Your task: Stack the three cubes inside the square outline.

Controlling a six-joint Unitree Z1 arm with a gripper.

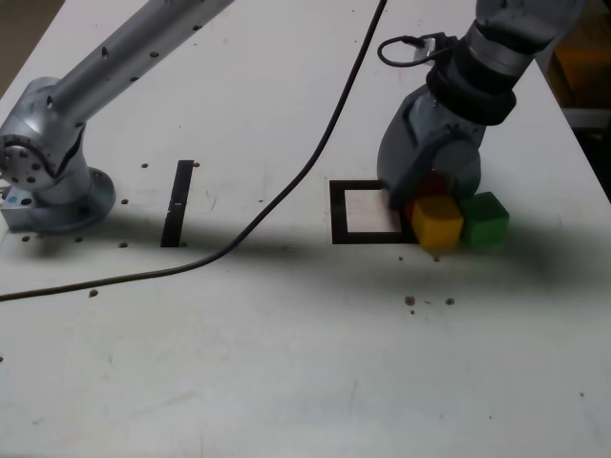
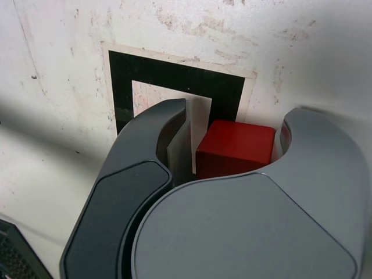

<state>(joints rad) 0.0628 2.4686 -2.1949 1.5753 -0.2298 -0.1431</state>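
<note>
We have nothing stacked: the red cube (image 2: 235, 146) sits at the edge of the black square outline (image 2: 174, 74), beside the yellow and green cubes (image 1: 437, 222) (image 1: 484, 219). Our gripper (image 2: 235, 132) straddles the red one, partly open, grip unconfirmed; all stacking remains.

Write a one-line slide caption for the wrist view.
Open gripper around the red cube at the edge of the black square outline.

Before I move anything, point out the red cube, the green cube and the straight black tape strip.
Red cube (image 2: 237, 140): wrist view, its top face.
Green cube (image 1: 485, 218): exterior view, its near side.
Straight black tape strip (image 1: 178, 203): exterior view, its middle.
</note>
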